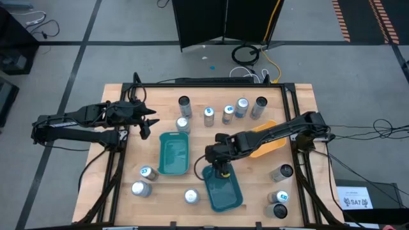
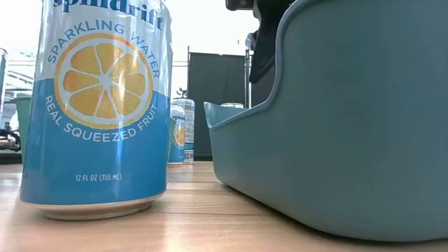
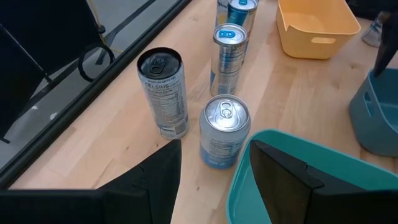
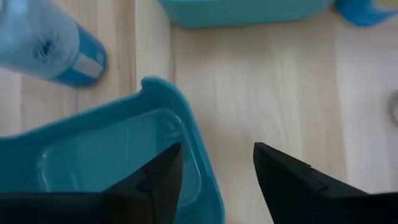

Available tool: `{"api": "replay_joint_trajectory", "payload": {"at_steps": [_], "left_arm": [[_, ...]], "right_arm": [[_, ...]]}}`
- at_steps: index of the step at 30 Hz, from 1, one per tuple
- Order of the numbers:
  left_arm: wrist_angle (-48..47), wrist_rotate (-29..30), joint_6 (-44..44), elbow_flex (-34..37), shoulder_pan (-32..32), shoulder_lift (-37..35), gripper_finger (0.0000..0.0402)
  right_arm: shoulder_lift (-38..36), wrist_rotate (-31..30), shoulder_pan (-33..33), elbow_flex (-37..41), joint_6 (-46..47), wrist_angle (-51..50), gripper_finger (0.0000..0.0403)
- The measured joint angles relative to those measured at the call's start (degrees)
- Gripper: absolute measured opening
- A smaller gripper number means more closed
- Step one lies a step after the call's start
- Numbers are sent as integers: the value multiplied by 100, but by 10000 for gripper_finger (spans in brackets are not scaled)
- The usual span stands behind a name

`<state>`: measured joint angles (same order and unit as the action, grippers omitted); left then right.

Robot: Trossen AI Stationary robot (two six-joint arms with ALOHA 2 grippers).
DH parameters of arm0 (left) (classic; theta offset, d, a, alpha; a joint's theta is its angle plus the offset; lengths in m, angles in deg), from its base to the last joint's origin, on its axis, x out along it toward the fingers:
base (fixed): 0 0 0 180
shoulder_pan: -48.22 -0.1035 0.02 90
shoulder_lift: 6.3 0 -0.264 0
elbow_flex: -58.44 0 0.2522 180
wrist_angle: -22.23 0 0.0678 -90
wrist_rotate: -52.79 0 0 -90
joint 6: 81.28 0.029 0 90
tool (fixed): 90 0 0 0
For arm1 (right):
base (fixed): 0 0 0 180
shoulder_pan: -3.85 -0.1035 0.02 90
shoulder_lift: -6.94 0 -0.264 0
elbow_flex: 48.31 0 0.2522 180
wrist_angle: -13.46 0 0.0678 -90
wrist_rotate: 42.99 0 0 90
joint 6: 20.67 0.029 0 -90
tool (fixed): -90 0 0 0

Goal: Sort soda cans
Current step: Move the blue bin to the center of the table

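Note:
Several soda cans stand upright on the wooden table: a row at the far side around, a pair at the near left, one beside the blue tray, and three at the near right. My right gripper hangs open over the blue tray's far rim, one finger above the tray's inside and one above bare wood. My left gripper waits open at the far left, above the green tray's far corner. A silver-topped can stands just ahead of it.
The green tray lies left of centre and the orange tray under my right arm. In the low view a blue lemon-printed can stands close beside the blue tray's wall. A black frame borders the table.

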<state>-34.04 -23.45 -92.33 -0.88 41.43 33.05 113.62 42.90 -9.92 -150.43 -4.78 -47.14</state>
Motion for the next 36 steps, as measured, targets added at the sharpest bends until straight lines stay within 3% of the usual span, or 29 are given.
{"api": "replay_joint_trajectory", "payload": {"at_steps": [5, 10, 15, 20, 27, 36], "left_arm": [[4, -2, 100, 0, 2, 0, 202], [4, -2, 105, 0, 0, 0, 202], [4, -2, 105, 0, 2, 0, 202], [4, -2, 114, 0, 2, -2, 202], [6, -2, 144, 0, 2, 0, 202], [4, -2, 146, 0, 2, 0, 202]], "right_arm": [[261, 302, 4, 2, -55, 109, 186], [536, 299, 4, 2, -299, 118, 152], [754, 283, 4, 2, -447, 123, 96], [721, 289, 150, 2, -344, 288, 11], [712, -65, 760, -228, -177, 371, 3], [701, -218, 1598, -420, -1024, 236, 1]]}}
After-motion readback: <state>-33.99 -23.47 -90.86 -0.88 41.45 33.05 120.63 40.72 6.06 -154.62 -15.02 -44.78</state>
